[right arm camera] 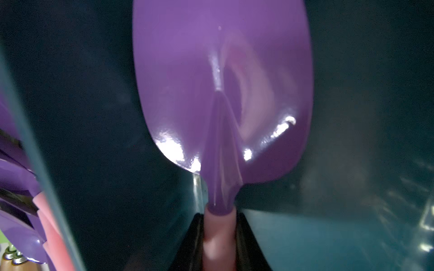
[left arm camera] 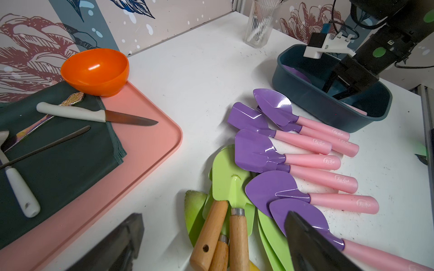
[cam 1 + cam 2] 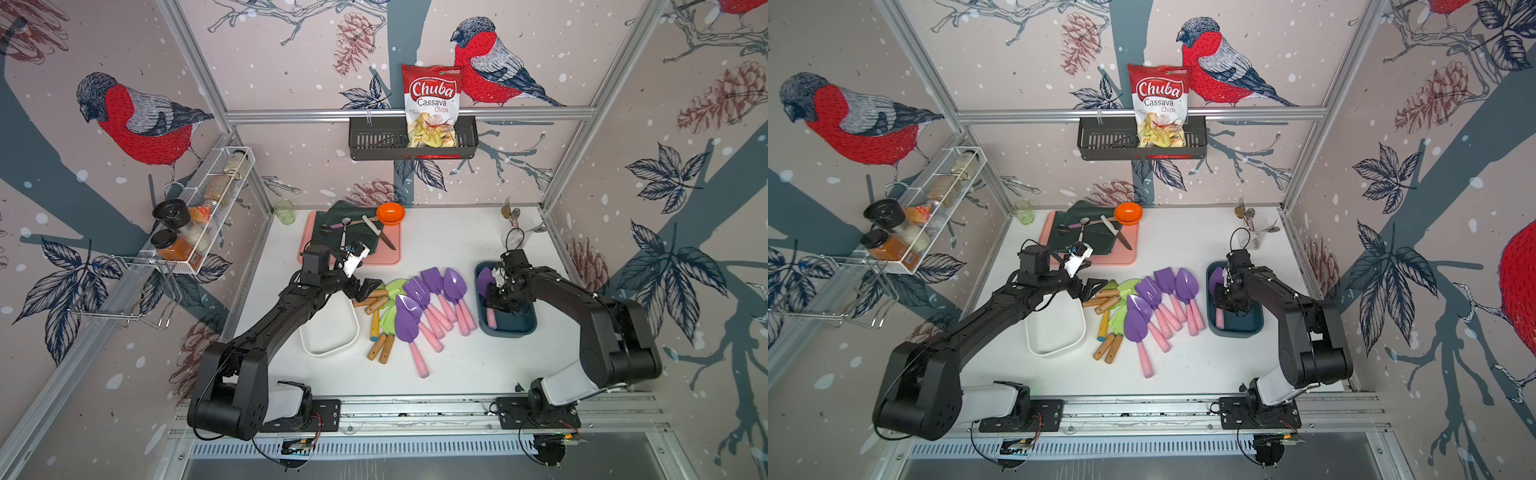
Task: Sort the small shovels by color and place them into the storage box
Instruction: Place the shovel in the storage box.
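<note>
My right gripper (image 1: 219, 237) grasps the purple shovel (image 1: 220, 82), probably light and stiff, by its pink handle (image 3: 491, 318), safer than the glossy blade; my left gripper (image 3: 368, 289) is released.

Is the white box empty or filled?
Empty as far as visible: the white box shows only bare floor in both top views; the left arm hides one corner.

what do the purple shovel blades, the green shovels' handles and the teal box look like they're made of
Purple shovel blades: glossy, sharp glints and pressed creases; painted metal or hard plastic, unclear which.
Green shovels' handles: bare wood, visible grain, a metal collar.
Teal box: smooth moulded plastic, rounded rim, dull sheen.
</note>
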Controlling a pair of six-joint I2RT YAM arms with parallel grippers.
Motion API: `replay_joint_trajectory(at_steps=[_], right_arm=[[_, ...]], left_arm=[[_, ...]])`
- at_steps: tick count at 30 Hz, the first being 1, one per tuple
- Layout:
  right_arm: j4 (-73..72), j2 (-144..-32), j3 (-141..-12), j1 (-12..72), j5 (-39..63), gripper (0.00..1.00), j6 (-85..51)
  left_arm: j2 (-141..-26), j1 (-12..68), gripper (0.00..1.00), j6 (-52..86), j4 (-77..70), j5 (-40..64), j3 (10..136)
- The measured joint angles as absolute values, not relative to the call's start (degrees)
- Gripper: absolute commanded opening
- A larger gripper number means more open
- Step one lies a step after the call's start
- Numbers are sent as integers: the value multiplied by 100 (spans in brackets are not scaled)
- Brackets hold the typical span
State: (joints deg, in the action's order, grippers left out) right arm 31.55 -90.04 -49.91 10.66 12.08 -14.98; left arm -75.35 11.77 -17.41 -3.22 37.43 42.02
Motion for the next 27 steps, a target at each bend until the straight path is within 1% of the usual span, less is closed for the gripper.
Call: replay_joint_trajectory(at_steps=[3,8,20,23,27], right_arm=[[3138,-9144,-5074,1142,1197,25,-1417],[3129,-9306,-5120,1194,1197,39,-1315],[3030,-9360,-5177,1232,1192,39,-1184],[3070,-9345,-5229,1262,1085,44,-1173],[3253,-9203,-5465,1347,873,47,-1175]], left_arm=[[-7535,1177,97,-1754,-318,3739,4200],[-7544,1177,97,-1754,-283,3730,4198],[-7612,1177,97,-1754,-281,3730,4198],[-7612,1177,97,-1754,-281,3730,4198],[-7614,1177,97,-1752,-281,3730,4198]])
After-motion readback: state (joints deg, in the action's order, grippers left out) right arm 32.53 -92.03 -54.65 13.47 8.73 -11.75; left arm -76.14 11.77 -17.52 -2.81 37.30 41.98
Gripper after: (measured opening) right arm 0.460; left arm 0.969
